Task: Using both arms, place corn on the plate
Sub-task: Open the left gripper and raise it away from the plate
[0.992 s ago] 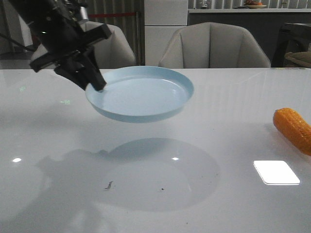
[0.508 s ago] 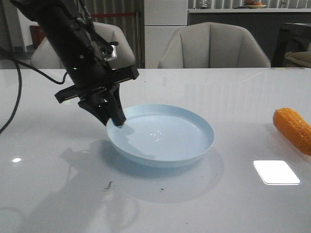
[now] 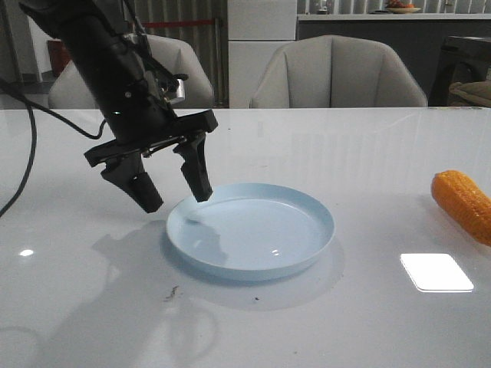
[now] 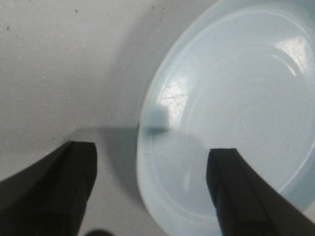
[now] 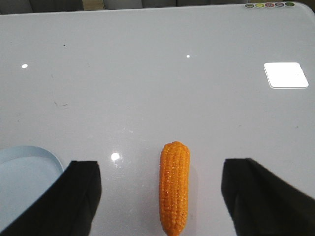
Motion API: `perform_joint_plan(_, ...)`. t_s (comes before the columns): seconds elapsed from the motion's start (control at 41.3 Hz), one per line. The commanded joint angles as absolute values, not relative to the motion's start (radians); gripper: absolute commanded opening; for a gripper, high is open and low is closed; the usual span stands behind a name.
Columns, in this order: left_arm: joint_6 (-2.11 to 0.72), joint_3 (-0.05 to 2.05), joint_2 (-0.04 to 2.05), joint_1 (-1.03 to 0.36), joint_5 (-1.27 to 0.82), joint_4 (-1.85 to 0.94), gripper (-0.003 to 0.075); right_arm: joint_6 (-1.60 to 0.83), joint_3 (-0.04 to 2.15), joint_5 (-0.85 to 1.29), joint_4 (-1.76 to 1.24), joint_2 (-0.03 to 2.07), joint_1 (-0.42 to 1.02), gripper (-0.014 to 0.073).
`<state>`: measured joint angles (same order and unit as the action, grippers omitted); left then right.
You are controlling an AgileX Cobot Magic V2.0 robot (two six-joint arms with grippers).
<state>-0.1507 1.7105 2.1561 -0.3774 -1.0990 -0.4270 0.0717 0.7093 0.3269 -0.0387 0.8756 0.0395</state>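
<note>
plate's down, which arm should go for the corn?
Right. The right gripper is open with the corn lying well beyond its fingers, untouched. The left gripper is open over the plate's left rim, and the corn lies on the table well to the plate's right.

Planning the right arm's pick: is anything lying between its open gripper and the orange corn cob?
Nothing visible. The right gripper is open with the orange corn cob lying well beyond its fingers on bare white table.
</note>
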Motion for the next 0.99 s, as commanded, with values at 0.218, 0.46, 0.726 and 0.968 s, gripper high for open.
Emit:
perform_joint_plan(0.218,-0.197,1.97,2.05,-0.313,-1.124,-0.401,0.0504,0.067,0.745,0.287,-0.035,0.871,0.04,0.0606)
perform_joint_plan(0.46,-0.239,2.054,1.957,-0.244,-1.138,-0.306,0.0504,0.067,0.745,0.285,-0.035,0.871,0.04,0.0606)
perform_joint_plan(0.726,-0.186,2.052,1.846,-0.169,-1.12,-0.142,0.0504,0.067,0.745,0.285,-0.035,0.871,0.04,0.0606)
perform_joint_plan(0.968,-0.133,2.028,1.736,-0.139,-0.985,-0.04,0.0504,0.067,0.745,0.285,-0.034,0.871,0.04,0.0606)
